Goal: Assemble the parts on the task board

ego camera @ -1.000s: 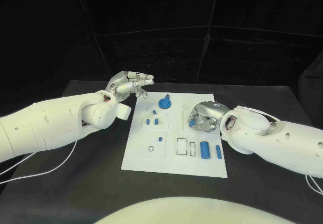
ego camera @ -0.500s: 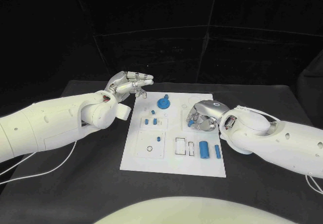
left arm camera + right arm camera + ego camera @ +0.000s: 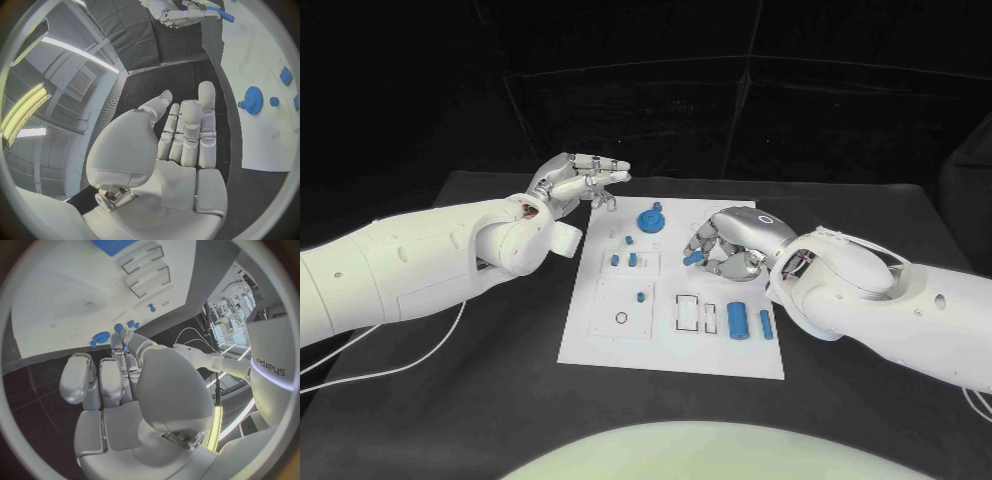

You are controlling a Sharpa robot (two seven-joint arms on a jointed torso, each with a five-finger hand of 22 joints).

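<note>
Head view first: the white rectangular task board point(image 3: 672, 300) lies flat in the middle of the black tabletop point(image 3: 473, 400). The robot's left hand point(image 3: 577, 180) hovers just off the board's far left corner, fingers curled loosely in with nothing visible in them. The right hand point(image 3: 730, 243) is over the right side of the board, and a small blue peg point(image 3: 692, 258) pokes out from its fingertips, so it's holding that one. A blue gear-shaped part point(image 3: 652, 218) stands near the far edge of the board, between the two hands. Little blue blocks point(image 3: 623, 260) sit in the left column, and a blue cylinder point(image 3: 737, 320) lies next to a slimmer blue bar point(image 3: 766, 325) near the front right, beside some empty rectangular slots.

Left wrist view: the left hand point(image 3: 181, 145) has its fingers straight and close together, nothing between them, with the black tabletop under it. The blue gear point(image 3: 253, 100) is just past the fingertips on the board point(image 3: 269, 130). Way across, the right hand point(image 3: 181, 12) shows with the blue peg point(image 3: 224, 15) sticking out of it.

Right wrist view: the right hand point(image 3: 125, 375) points at the board point(image 3: 69, 305), and bits of blue point(image 3: 119, 329) show right at its fingertips. Can't tell exactly how the grip sits from here.
</note>
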